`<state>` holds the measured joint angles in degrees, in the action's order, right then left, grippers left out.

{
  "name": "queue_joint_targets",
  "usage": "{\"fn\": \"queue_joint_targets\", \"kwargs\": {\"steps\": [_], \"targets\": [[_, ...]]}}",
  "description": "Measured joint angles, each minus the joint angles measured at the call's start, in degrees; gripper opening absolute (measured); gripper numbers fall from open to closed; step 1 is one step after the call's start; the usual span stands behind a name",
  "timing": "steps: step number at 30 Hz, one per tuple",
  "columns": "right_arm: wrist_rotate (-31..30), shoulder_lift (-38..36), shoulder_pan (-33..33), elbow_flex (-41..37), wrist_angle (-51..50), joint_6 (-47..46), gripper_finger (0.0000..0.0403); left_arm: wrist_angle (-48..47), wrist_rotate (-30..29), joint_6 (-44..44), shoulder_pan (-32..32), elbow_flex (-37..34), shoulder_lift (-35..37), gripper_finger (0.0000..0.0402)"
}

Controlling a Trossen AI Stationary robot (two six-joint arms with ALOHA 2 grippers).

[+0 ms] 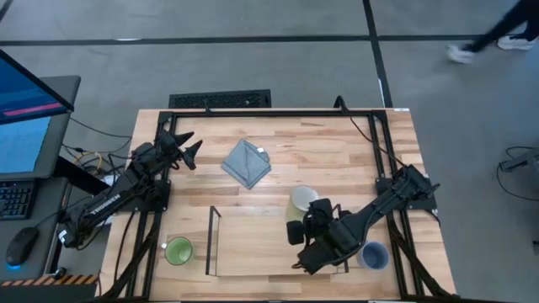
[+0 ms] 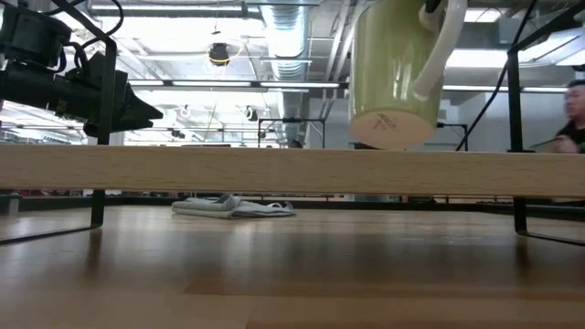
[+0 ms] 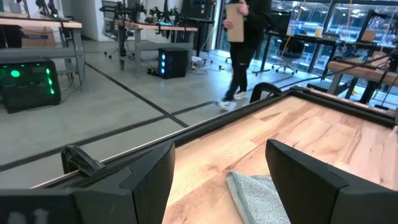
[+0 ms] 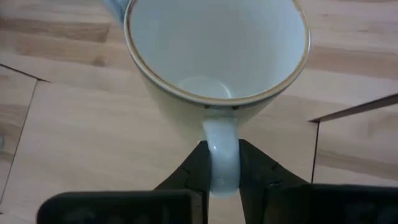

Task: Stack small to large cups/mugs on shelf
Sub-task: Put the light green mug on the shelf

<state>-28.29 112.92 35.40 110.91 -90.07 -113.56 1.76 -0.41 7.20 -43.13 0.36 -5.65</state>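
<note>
The cream-white mug (image 1: pixel 303 200) hangs tilted above the shelf (image 2: pixel 292 170), a light-wood board on black wire ends, and my right gripper (image 4: pixel 222 167) is shut on it. The green mug (image 1: pixel 178 250) stands on the table just left of the shelf. The blue-grey mug (image 1: pixel 373 254) stands just beyond the shelf's right end, beside my right arm. My left gripper (image 1: pixel 184 148) waits open at the table's far left, level, with nothing between its fingers (image 3: pixel 149 180). My right gripper pinches the cream-white mug's handle (image 4: pixel 221 149) between its two fingers, which lie on the loop's two flat sides. The fingers slant down from above. The mug hangs lifted clear of the shelf board, tilted, its underside (image 2: pixel 388 126) showing in the low view.
A grey folded cloth (image 1: pixel 246 163) lies on the table behind the shelf, in front of my left gripper. A black frame rail runs along the table's far edge (image 1: pixel 269 111). A person walks past beyond the table (image 3: pixel 245 43).
</note>
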Motion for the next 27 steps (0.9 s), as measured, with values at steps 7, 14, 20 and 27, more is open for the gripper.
{"fn": "queue_joint_targets", "kwargs": {"steps": [7,14,20,27], "targets": [[3.5,0.0,0.7,0.0,0.0,-0.5,0.0065,0.0,0.0,0.0,0.0,0.0,0.0,0.0243],[6.3,0.1,2.5,-0.2,0.1,-3.6,0.0065,0.0,0.0,0.0,0.0,0.0,0.0,0.0243],[8.8,3.0,3.2,-0.3,0.0,-4.7,0.0065,0.1,0.0,0.0,0.0,0.0,0.0,0.0243],[8.3,4.5,4.6,-0.3,-0.1,-7.1,0.0065,0.1,-0.1,0.0,0.0,0.0,0.0,0.0243]]}}
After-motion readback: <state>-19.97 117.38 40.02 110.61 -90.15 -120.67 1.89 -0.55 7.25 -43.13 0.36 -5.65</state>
